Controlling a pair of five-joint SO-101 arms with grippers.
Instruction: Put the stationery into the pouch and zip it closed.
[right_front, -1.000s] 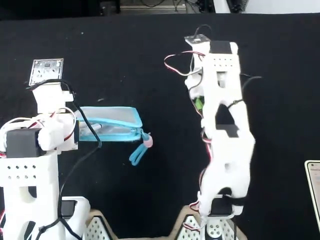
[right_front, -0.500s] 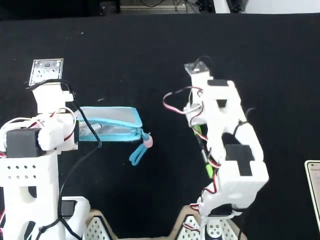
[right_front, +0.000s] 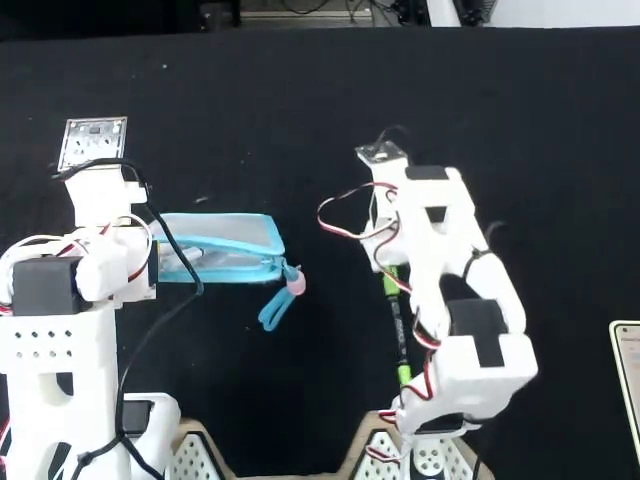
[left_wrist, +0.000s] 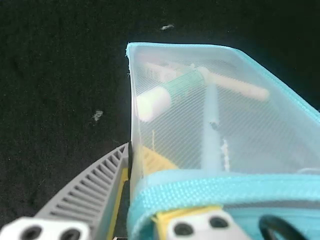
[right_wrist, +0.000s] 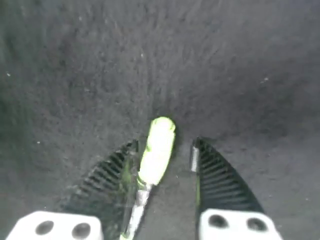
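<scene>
A teal mesh pouch (right_front: 225, 240) lies at the left of the black table, with a white-and-green tube (left_wrist: 172, 92) and pale sticks inside. My left gripper (right_front: 160, 265) is shut on the pouch's near edge (left_wrist: 150, 200). Its pink zip pull (right_front: 296, 285) and teal strap (right_front: 272, 312) trail off to the right. A green-and-black pen (right_front: 398, 330) is under my right arm (right_front: 440, 260), pointing at the table's front edge. My right gripper (right_wrist: 164, 144) is letting go of the pen (right_wrist: 159, 145), whose green end sticks out between the fingers and lies closer to one of them.
A white flat object (right_front: 628, 385) pokes in at the right edge. Both arm bases stand at the front edge. Black cloth stretches between the pouch and the right arm, and across the back.
My right arm has folded back toward its base, carrying the pen from mid-table toward the front edge. The left arm and pouch have not moved.
</scene>
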